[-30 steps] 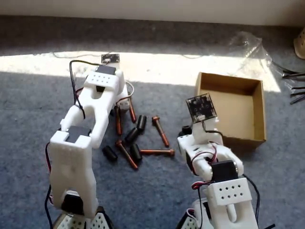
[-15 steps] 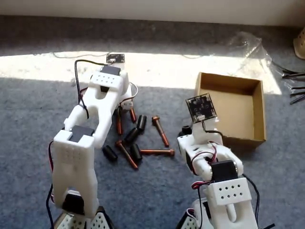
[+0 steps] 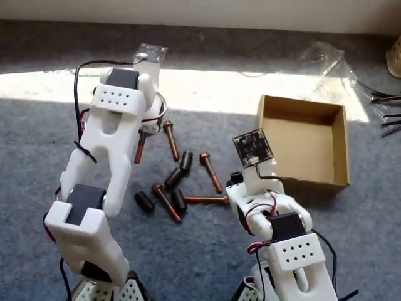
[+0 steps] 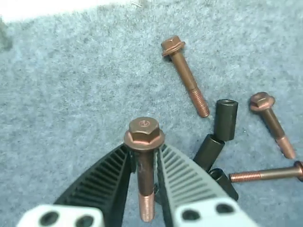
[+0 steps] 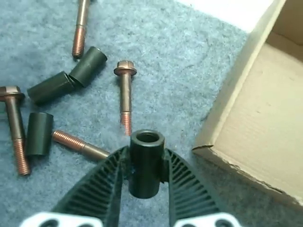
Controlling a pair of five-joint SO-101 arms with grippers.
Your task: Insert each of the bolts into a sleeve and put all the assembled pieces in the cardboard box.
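Sunlight is striping the grey carpet [image 3: 207, 251]. The left gripper [image 4: 144, 152] is pinching a copper hex-head bolt [image 4: 144, 136]; the right gripper [image 5: 146, 157] is squeezing a black cylindrical sleeve [image 5: 143, 183], with the brown cardboard box [image 3: 307, 141] at its two o'clock.

— What sort of place is this?
— A carpeted room, a home or an office, I can't tell which. Grey carpet [image 3: 207, 251] covers the floor, a pale wall [image 3: 188, 9] edges it, sunlight [image 3: 213, 88] crosses it, and a crumpled plastic bag [image 3: 326, 56] lies loose.
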